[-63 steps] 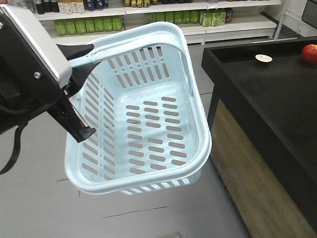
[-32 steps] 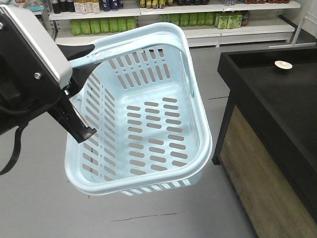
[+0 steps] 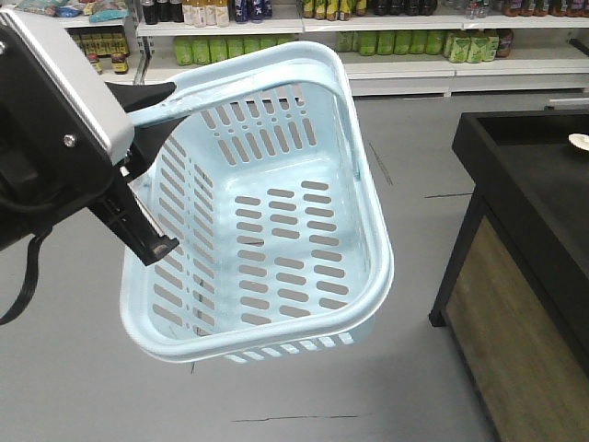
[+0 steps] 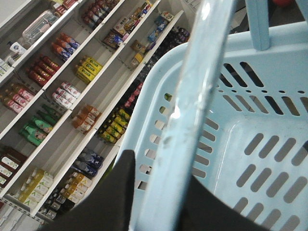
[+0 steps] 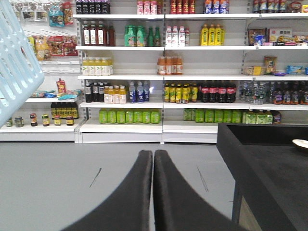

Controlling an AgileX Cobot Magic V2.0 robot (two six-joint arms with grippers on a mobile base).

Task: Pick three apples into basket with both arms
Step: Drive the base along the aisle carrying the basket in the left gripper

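Front-facing view: left fingers were clamped on the handle of the basket, which hung tilted in the air over the grey floor, left of the black surface. Right wrist view: right fingers were pressed together, gripping nothing, pointed at stocked shelves, basket corner at upper left.

Bright, even light fills all three views, with only faint shadows on the floor and the desk reading as near-featureless black. In the left wrist view a white glare streak runs along the basket handle and the shelves look slightly soft; the right end effector, bottom centre of its view, is blurred.
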